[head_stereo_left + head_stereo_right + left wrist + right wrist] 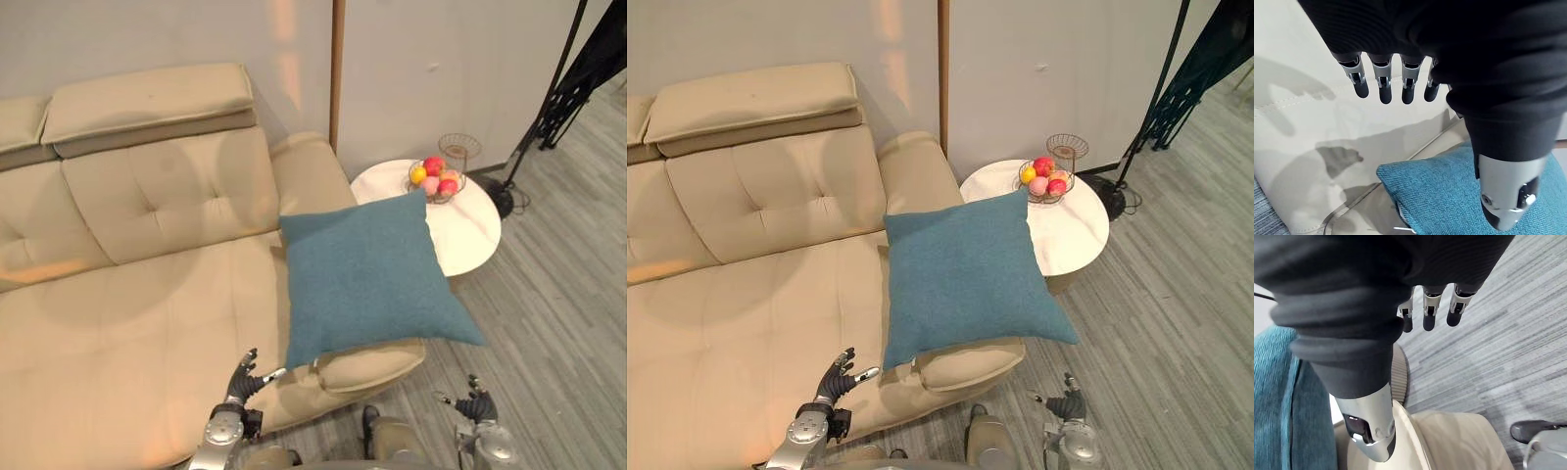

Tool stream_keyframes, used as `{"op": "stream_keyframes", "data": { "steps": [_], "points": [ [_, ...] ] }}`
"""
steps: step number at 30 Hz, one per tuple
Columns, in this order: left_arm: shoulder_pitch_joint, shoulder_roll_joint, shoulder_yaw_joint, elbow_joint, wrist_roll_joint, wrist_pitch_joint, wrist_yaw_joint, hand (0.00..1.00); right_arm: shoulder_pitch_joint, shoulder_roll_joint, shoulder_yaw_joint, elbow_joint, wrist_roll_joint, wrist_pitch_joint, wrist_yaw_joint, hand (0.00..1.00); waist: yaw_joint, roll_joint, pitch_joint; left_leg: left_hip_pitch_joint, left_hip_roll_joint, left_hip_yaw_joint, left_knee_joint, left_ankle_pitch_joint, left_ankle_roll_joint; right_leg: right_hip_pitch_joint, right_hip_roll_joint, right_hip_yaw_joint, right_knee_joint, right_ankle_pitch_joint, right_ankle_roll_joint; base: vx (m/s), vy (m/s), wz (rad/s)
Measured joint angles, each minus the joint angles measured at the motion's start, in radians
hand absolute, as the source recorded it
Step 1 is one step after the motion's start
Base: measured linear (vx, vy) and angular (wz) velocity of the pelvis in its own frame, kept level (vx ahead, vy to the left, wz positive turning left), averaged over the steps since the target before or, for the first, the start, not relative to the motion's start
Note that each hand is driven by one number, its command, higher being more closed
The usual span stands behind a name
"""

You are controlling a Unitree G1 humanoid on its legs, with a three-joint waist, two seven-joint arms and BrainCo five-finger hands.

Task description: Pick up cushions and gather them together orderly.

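A wire bowl [435, 182] with red, yellow and pink fruit [433, 165] stands on the round white counter [472, 233] beside the sofa [127, 323]. A second wire basket [458, 149] behind it looks empty. The teal cushion [367, 274] lies on the sofa's arm end, one corner hanging over the counter. The left hand [242, 382] is at the sofa's front edge, just short of the cushion, its fingers [1383, 84] straight, slightly spread, holding nothing. The right hand [477, 404] is beyond the sofa, over the floor [558, 323], its fingers [1430, 314] straight, apart from the cushion.

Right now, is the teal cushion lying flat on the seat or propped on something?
Propped: the teal cushion rests tilted over the sofa's armrest, with one corner hanging past its outer edge.
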Motion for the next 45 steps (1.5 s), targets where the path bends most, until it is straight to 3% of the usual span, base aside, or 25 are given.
{"op": "stream_keyframes", "data": {
  "steps": [4,6,14,20,23,30,31,32,36,39,42,45],
  "points": [
    [-0.01,0.0,0.035,0.001,0.0,-0.002,0.001,0.0,0.032,-0.015,-0.051,-0.101,-0.037,0.0,-0.003,0.0,-0.006,0.009,-0.005,0.038,0.019,0.002,-0.068,0.018,-0.028,0.027,0.034,0.0,-0.053,0.016,-0.022,0.07,-0.095,-0.12],
    [-0.009,0.0,0.062,0.001,0.0,-0.002,0.003,0.0,0.074,-0.028,-0.084,-0.21,-0.068,0.0,-0.012,0.0,-0.011,-0.001,-0.012,0.041,0.023,0.008,-0.083,0.025,-0.037,0.037,0.044,0.005,-0.089,0.033,-0.031,0.0,-0.021,-0.11],
    [-0.021,0.005,0.069,-0.003,0.0,-0.001,0.026,0.0,0.071,-0.057,-0.075,-0.426,-0.102,-0.005,-0.014,0.0,-0.024,-0.005,-0.021,0.026,0.005,0.026,-0.152,0.073,-0.032,0.057,0.04,0.022,-0.244,0.132,-0.024,-0.01,0.01,-0.07],
    [-0.11,0.007,0.046,-0.002,-0.001,-0.001,0.042,0.0,-0.076,-0.133,0.064,-0.415,-0.092,-0.006,0.01,0.0,-0.021,-0.004,-0.019,-0.026,-0.012,-0.002,-0.185,0.119,-0.026,0.047,0.029,-0.003,-0.337,0.202,-0.031,-0.06,-0.015,0.13],
    [-0.181,0.007,0.013,0.0,-0.007,-0.001,0.045,0.0,-0.189,-0.15,0.138,-0.354,-0.059,-0.008,0.024,0.0,-0.001,-0.003,-0.013,-0.074,-0.014,-0.005,-0.181,0.136,-0.025,0.011,0.02,-0.007,-0.358,0.232,-0.035,-0.09,-0.025,0.07],
    [-0.552,-0.006,-0.035,0.099,-0.078,0.0,0.087,0.0,-0.567,-0.165,0.286,-0.104,0.037,-0.003,0.021,0.0,0.0,-0.018,0.12,-0.278,-0.012,-0.054,-0.064,0.152,-0.024,-0.113,0.0,-0.035,-0.368,0.3,-0.042,-0.15,-0.041,0.18],
    [-0.588,-0.006,-0.035,0.117,-0.081,0.0,0.091,1.0,-0.595,-0.166,0.29,-0.087,0.047,-0.002,0.021,0.0,0.0,-0.023,0.132,-0.29,-0.011,-0.054,-0.056,0.151,-0.024,-0.121,0.0,-0.035,-0.368,0.306,-0.043,-0.14,-0.037,0.05],
    [-0.665,-0.008,-0.035,0.161,-0.098,0.001,0.104,1.0,-0.654,-0.172,0.299,-0.049,0.057,0.001,0.019,1.0,-0.002,-0.026,0.157,-0.318,-0.009,-0.058,-0.036,0.15,-0.022,-0.136,-0.001,-0.035,-0.369,0.312,-0.04,-0.14,-0.038,0.02],
    [-0.866,-0.004,-0.031,0.266,-0.141,0.009,0.137,1.0,-0.847,-0.18,0.356,0.061,0.088,0.034,-0.006,1.0,-0.003,-0.026,0.217,-0.391,0.008,-0.061,0.04,0.144,-0.016,-0.172,0.004,-0.038,-0.369,0.337,-0.041,-0.13,-0.042,0.03],
    [-0.912,0.005,-0.031,0.264,-0.164,0.009,0.153,1.0,-0.888,-0.185,0.36,0.055,0.105,0.037,-0.02,1.0,-0.003,-0.027,0.229,-0.419,0.014,-0.065,0.065,0.138,-0.016,-0.188,0.007,-0.038,-0.366,0.343,-0.039,-0.09,-0.038,0.03],
    [-0.923,0.022,-0.036,0.239,-0.197,0.009,0.157,1.0,-0.886,-0.185,0.373,0.03,0.146,0.034,-0.021,1.0,-0.002,-0.027,0.23,-0.43,0.024,-0.062,0.08,0.132,-0.014,-0.194,0.014,-0.031,-0.366,0.344,-0.038,-0.06,-0.04,-0.04],
    [-0.9,0.04,-0.06,0.095,-0.205,0.009,0.19,1.0,-0.809,-0.202,0.375,-0.15,0.174,0.03,-0.021,1.0,-0.002,-0.027,0.231,-0.43,0.027,-0.062,0.076,0.131,-0.013,-0.195,0.019,-0.029,-0.369,0.34,-0.043,-0.01,-0.042,-0.02]
  ]
}}
